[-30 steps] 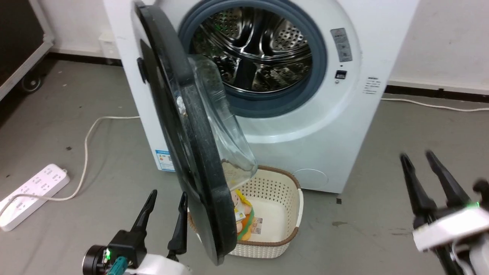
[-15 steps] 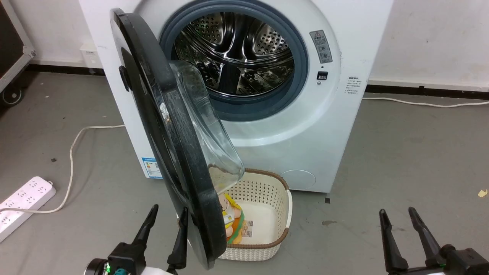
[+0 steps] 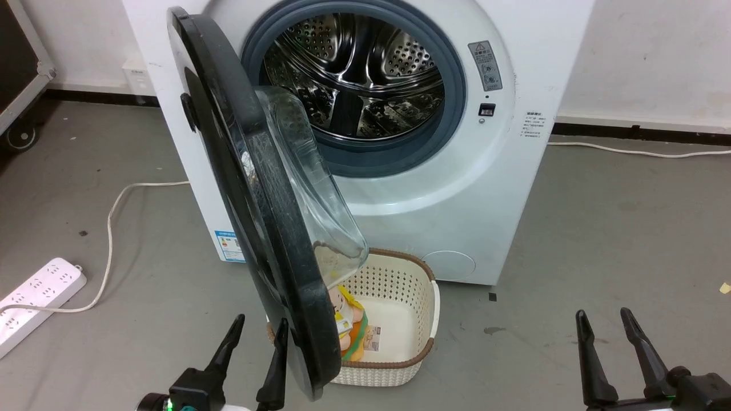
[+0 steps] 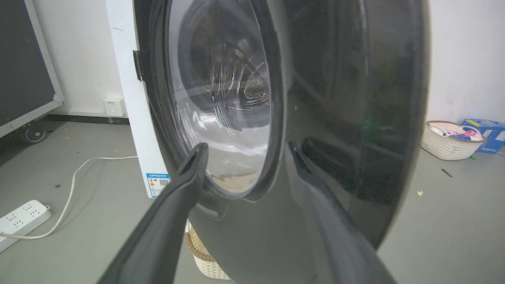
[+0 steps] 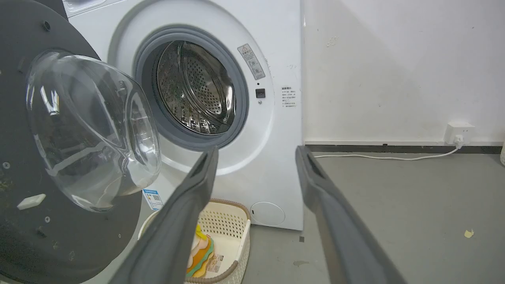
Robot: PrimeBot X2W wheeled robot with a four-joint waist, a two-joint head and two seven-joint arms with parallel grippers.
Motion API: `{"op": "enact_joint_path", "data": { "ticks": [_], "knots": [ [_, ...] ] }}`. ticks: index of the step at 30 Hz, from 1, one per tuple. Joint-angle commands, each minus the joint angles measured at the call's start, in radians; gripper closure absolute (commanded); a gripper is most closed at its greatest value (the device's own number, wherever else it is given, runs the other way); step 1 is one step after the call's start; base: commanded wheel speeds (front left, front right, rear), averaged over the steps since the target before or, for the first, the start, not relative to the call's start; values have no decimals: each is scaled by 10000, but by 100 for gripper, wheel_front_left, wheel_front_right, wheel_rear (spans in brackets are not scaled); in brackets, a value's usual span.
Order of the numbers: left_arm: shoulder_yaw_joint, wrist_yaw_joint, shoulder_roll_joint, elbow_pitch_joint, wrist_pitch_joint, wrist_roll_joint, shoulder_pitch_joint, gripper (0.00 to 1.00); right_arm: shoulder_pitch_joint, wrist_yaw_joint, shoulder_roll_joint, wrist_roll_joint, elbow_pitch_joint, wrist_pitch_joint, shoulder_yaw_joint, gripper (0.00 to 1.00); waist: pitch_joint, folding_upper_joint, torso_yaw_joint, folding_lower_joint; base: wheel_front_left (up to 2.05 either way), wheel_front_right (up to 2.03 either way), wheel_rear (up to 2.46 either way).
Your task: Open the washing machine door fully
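Currently: washing machine door [image 3: 251, 188] stands roughly half-open, hinged at the left front of the washing machine [image 3: 514, 171], its free rim toward the robot, above the basket [image 3: 425, 354]. Left tool [image 3: 261, 318], fingers apart and empty, sits on the door's glossy outer side. 1 finger is just beside the rim; cannot tell if it touches. Right tool [image 3: 602, 312], fingers apart and empty, lies well apart on the glass-bowl side. Judgement: the remaining swing goes leftward, toward the nearer left tool, which would have to draw the rim; a push needs the right.
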Motion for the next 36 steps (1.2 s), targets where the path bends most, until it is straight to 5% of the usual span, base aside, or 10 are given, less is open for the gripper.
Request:
{"op": "enact_joint_path", "data": {
  "ticks": [1, 2, 8, 17, 22, 28, 36],
  "knots": [
    [-26, 46, 15, 36, -55, -18, 63, 85, 125, 10, 63, 49, 15, -45, -8, 0, 2, 0, 7, 0, 0, 0, 0],
    [-19, 46, 15, 31, -55, -9, 49, 100, 120, 10, 64, 66, 26, -45, -2, 0, 3, 0, 11, 0, 0, 0, 0],
    [187, 80, 15, -326, -55, 71, -107, 100, 78, 10, 65, 174, 203, -45, -30, 0, -15, 0, 32, 0, 0, 0, 0],
    [1375, 1108, 15, -3303, -55, -674, -1064, 100, 42, 10, 65, 226, 258, -45, -27, 0, -99, 0, 87, 0, 0, 0, 0],
    [1413, 1242, 14, -4647, -55, -834, -1596, 100, 30, 10, 66, 251, 286, -45, -19, 0, -133, 0, 116, 0, 0, 0, 0],
    [263, 826, 62, -5427, -55, 418, -1807, 100, 8, 10, 66, 311, 368, -45, 51, 0, -193, 0, 109, 0, 0, 0, 0],
    [-1826, 449, 31, -4220, 956, -13, -1089, 100, 26, 10, 66, 400, 416, -45, 33, 0, -164, 0, 129, 0, 0, 0, 0]
  ]
}}
